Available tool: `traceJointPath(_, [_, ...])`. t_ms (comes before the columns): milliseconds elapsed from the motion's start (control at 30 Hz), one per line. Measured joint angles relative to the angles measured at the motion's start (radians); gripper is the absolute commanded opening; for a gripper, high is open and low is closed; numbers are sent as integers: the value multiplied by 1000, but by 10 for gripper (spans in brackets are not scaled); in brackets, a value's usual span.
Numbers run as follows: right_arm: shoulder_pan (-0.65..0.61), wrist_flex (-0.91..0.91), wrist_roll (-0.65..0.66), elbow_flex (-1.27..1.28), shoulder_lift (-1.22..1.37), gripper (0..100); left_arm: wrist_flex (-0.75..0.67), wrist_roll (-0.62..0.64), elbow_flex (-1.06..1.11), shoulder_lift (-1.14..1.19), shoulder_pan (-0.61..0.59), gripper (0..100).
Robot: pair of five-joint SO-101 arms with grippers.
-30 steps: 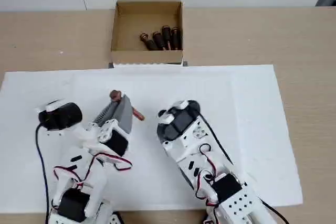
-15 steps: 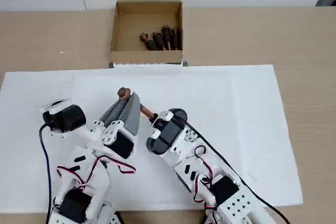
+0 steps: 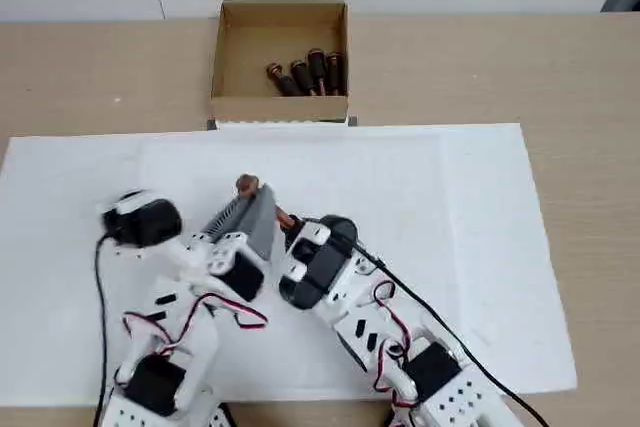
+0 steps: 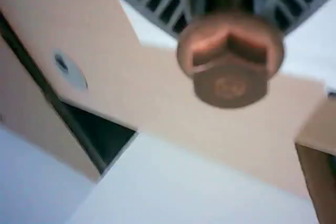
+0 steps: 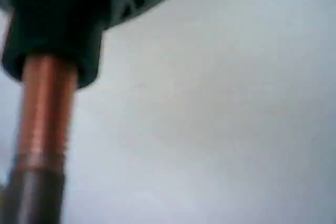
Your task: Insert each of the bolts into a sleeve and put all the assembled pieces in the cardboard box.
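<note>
Glossy coppery metal bolt [image 4: 230,59]; matt black plastic sleeve [image 5: 52,30]; dull brown cardboard box [image 3: 281,107].

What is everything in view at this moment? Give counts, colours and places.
table: one, tan wood, under everything
paper sheet: one, white, flat on the table in front of the arms
cardboard box: one, brown, open, on the table just beyond the sheet's far edge
assembled pieces: four, dark with copper heads, side by side inside the box
bolt: one, copper, hex head, held above the sheet, shank running into the sleeve
sleeve: one, black, over the bolt's end
left claw: one, grey, shut on the bolt just behind its head
right claw: one, dark, shut on the sleeve
</note>
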Motion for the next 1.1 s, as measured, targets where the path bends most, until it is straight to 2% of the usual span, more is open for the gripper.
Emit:
traceJointPath(167, [-3, 163, 5, 0, -166, 2, -98, -11, 55, 0, 9, 5])
traceJointPath(367, [-5, 235, 6, 2, -239, 2, -98, -32, 61, -3, 41, 5])
traceJointPath(567, [2, 235, 5, 8, -247, 2, 68, -41, 44, -3, 147, 5])
traceJointPath(767, [-3, 244, 6, 9, -247, 2, 230, -43, -8, -8, 178, 5])
traceJointPath(900, [-3, 245, 8, 12, -245, 2, 272, -48, -11, -11, 181, 9])
traceJointPath(1100, [0, 245, 8, 12, -245, 2, 279, -91, -11, -11, 181, 186])
